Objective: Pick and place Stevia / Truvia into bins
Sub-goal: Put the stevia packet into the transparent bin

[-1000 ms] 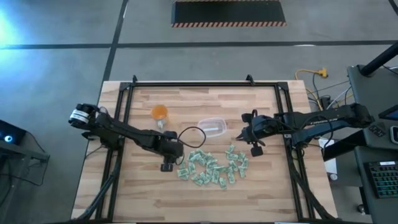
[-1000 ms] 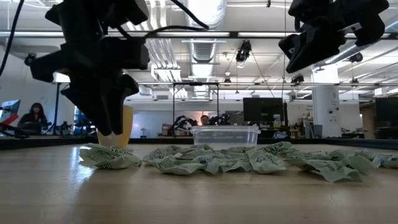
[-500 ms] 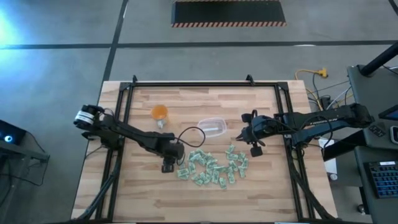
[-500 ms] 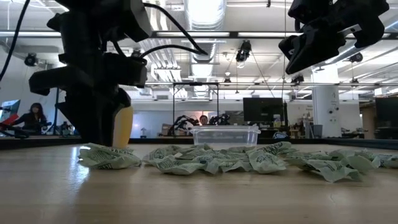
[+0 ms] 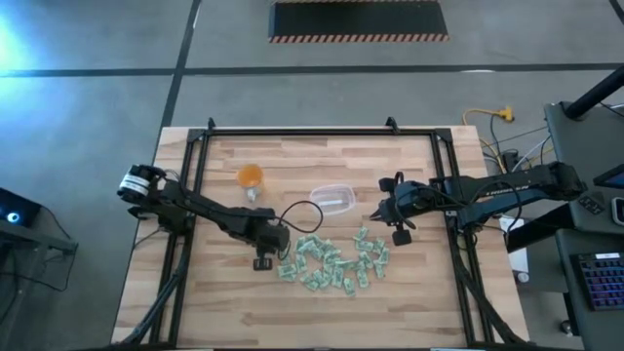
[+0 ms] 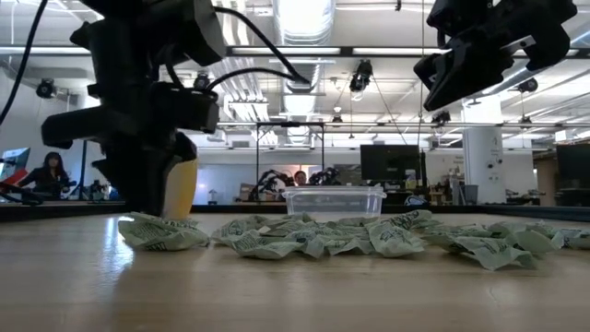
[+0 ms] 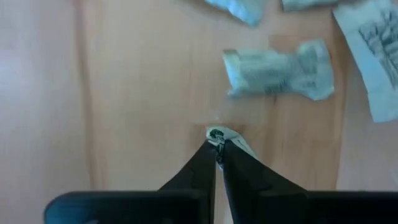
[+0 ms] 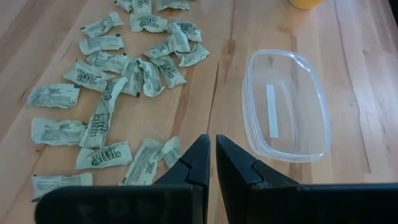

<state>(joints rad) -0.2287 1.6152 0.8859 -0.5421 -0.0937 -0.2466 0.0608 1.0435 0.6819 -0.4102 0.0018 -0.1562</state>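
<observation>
Fingers of the left gripper (image 7: 217, 144) are pinched together on one packet (image 7: 233, 140) — only a small white corner of it shows past the tips in the left wrist view, so it's a thin edge grip. The gripper sits low at the left end of the packet pile (image 5: 333, 263), just off the table (image 5: 224, 302), w/ a loose packet (image 7: 277, 70) lying on the wood close ahead of it.

Right gripper (image 8: 211, 163) has its fingers closed w/ nothing between them; it hangs above the table to the right of the tub (image 5: 333, 198), near the pile's right end, and appears to be waiting.

Progress, as far as can be judged: barely begun. The tub (image 8: 287, 104) is clear and, seen from the right wrist view, holds no packets — only a pale strip that looks like a label on its base. Almost all the Stevia packets (image 8: 124, 68) lie scattered on the wood just in front of the tub, some overlapping, some crumpled. In the low view the heap (image 6: 313, 235) spreads across the table w/ the tub (image 6: 333, 200) behind it.

Left to do: carry the held packet over the pile to the tub, drop it, then repeat for the many others. An orange round object (image 5: 251, 175) stands apart, left of the tub — not part of the job.
</observation>
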